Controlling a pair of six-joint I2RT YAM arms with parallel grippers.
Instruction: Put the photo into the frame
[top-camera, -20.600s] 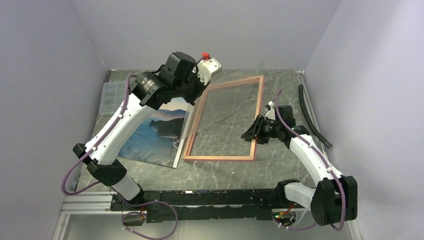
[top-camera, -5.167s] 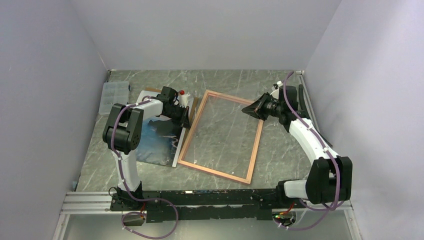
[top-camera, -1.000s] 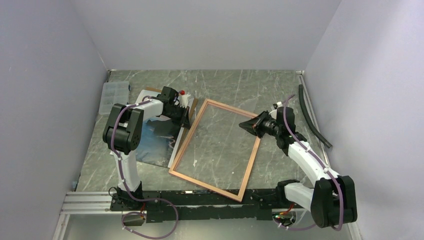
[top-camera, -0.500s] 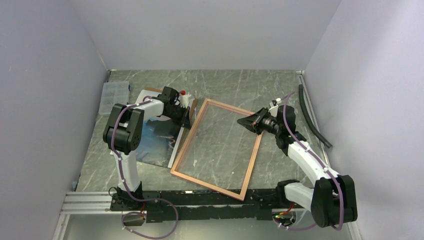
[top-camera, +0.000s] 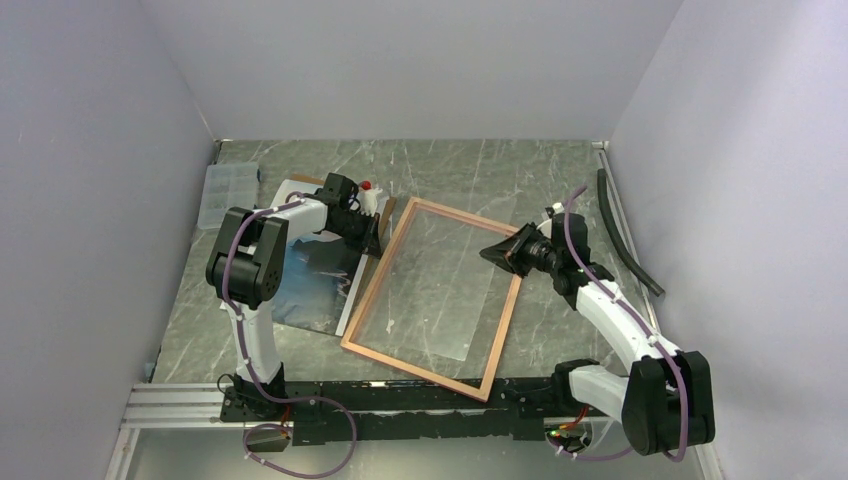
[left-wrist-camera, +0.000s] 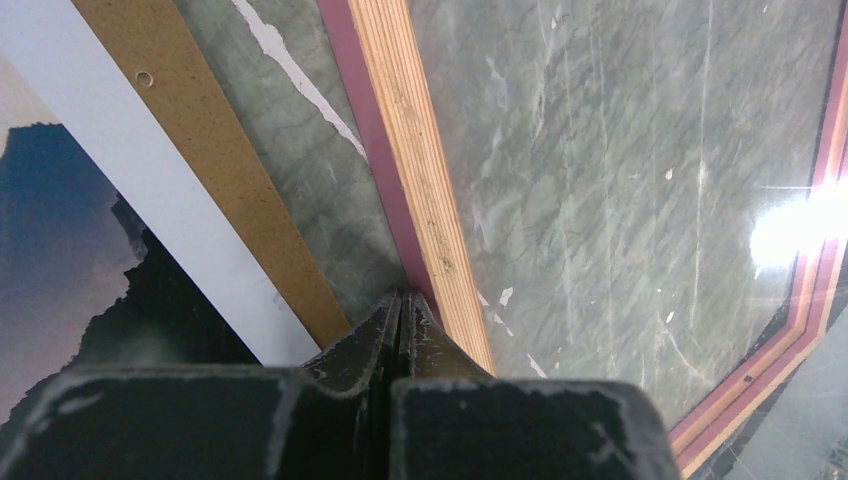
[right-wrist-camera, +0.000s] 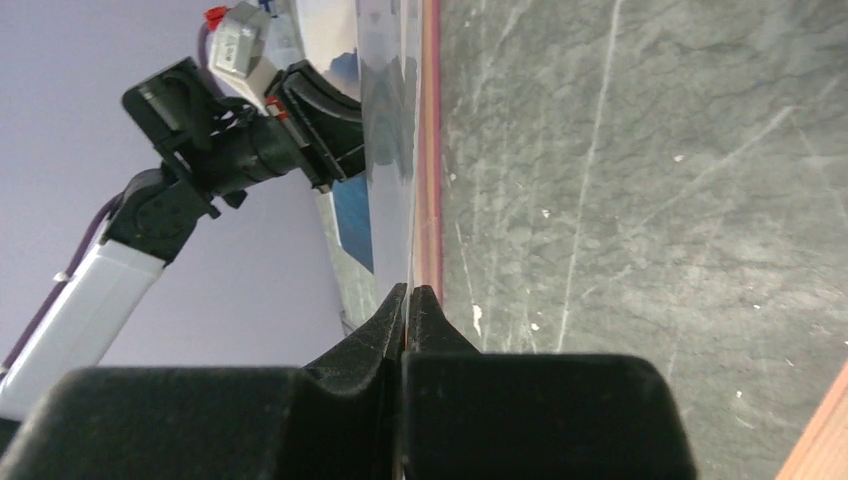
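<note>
Pink frame (top-camera: 415, 369) lies beside the photo (top-camera: 310, 272), right gripper (right-wrist-camera: 405, 300) pinching the edge of a clear sheet, clenched empty left gripper (left-wrist-camera: 402, 300) touching the left rail.

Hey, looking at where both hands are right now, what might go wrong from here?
1. The right hand pinches only the edge of the thin clear sheet, so it may slip or twist.
2. The left hand, shut, has its tips at the left rail near the photo; a shove may scuff or shift the print.
</note>
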